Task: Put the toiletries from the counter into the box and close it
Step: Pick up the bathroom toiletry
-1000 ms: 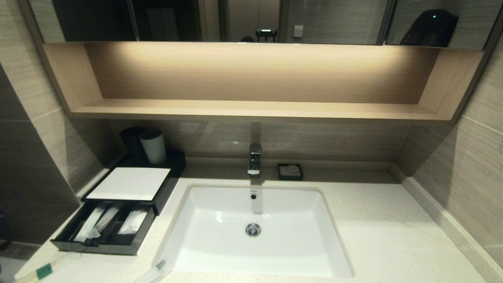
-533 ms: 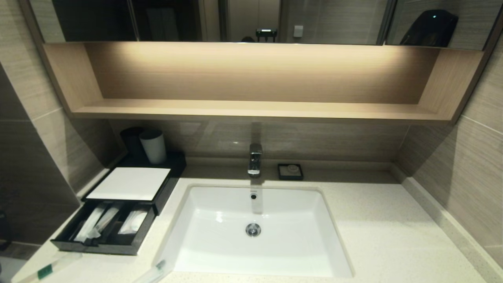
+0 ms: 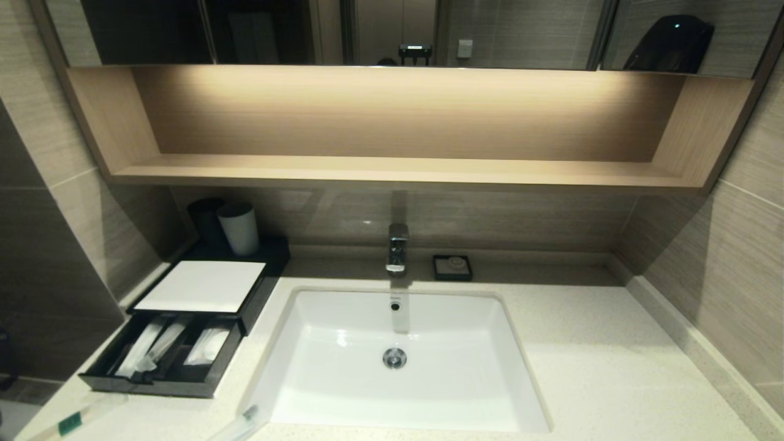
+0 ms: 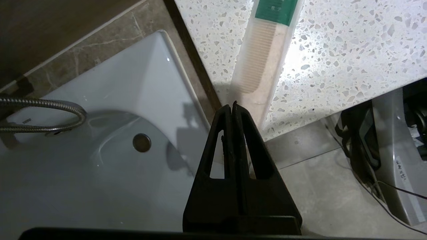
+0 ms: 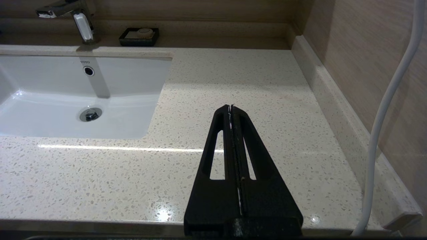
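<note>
Packets (image 3: 160, 344) in whitish wrap lie in the pulled-out drawer of the dark box (image 3: 199, 286) at the tabletop's (image 3: 588, 367) left end. One green-labelled packet (image 3: 73, 420) rests on the tabletop in front of the drawer, its end overhanging the near edge; another (image 3: 242, 422) lies beside the sink's (image 3: 398, 355) corner. Left end effector (image 4: 232, 106), fingers together and empty, sits just off that overhanging end. Right end effector (image 5: 231, 108), fingers together, hangs over the tabletop right of the sink.

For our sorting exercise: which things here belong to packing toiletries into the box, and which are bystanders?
Job: comb packet, toothbrush packet, packets in the drawer, box, counter, left gripper.
Bystanders: cup, soap dish, tap, sink, shelf.
</note>
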{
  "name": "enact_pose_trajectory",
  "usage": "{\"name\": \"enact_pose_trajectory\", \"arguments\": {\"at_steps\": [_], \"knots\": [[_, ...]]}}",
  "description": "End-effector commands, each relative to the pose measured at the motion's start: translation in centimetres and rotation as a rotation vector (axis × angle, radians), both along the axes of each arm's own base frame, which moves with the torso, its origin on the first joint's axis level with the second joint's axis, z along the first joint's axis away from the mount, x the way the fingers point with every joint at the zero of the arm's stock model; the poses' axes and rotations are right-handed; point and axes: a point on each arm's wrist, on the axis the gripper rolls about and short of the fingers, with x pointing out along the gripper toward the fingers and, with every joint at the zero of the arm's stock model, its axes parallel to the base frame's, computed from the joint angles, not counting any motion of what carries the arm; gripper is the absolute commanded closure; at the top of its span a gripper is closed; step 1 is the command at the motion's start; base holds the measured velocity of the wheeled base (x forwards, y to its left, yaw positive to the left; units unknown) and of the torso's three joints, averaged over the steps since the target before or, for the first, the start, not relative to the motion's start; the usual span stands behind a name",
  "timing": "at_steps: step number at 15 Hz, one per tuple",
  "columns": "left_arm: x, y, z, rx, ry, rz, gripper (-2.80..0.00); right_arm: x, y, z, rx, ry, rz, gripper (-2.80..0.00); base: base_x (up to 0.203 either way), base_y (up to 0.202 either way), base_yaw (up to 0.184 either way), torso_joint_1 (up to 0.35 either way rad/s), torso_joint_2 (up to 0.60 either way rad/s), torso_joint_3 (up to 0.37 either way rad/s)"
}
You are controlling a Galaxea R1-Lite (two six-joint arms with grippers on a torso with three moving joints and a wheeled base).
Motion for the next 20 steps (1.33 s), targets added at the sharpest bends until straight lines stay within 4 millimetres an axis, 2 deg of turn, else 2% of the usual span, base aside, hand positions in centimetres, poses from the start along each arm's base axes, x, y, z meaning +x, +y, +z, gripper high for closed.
{"name": "enact_pose_trajectory", "arguments": {"at_steps": [1, 4, 5, 6, 20], "knots": [[-0.4, 0.0, -0.5, -0.045, 0.023, 0.004, 0.0, 0.0, 0.0, 0.0, 0.0, 0.0, 0.0, 0.0, 0.0, 0.0, 0.0, 0.0, 0.0, 0.0], [-0.5, 0.3, -0.9, -0.035, 0.103, 0.006, 0.0, 0.0, 0.0, 0.0, 0.0, 0.0, 0.0, 0.0, 0.0, 0.0, 0.0, 0.0, 0.0, 0.0], [-0.5, 0.3, -1.1, -0.032, 0.112, 0.004, -0.28, 0.0, 0.0, 0.0, 0.0, 0.0, 0.0, 0.0, 0.0, 0.0, 0.0, 0.0, 0.0, 0.0], [-0.4, 0.4, -1.2, -0.03, 0.118, 0.004, -2.8, 0.0, 0.0, 0.0, 0.0, 0.0, 0.0, 0.0, 0.0, 0.0, 0.0, 0.0, 0.0, 0.0], [-0.2, 1.2, -3.2, -0.034, 0.173, -0.044, -2.8, 0.0, 0.0, 0.0, 0.0, 0.0, 0.0, 0.0, 0.0, 0.0, 0.0, 0.0, 0.0, 0.0]]}}
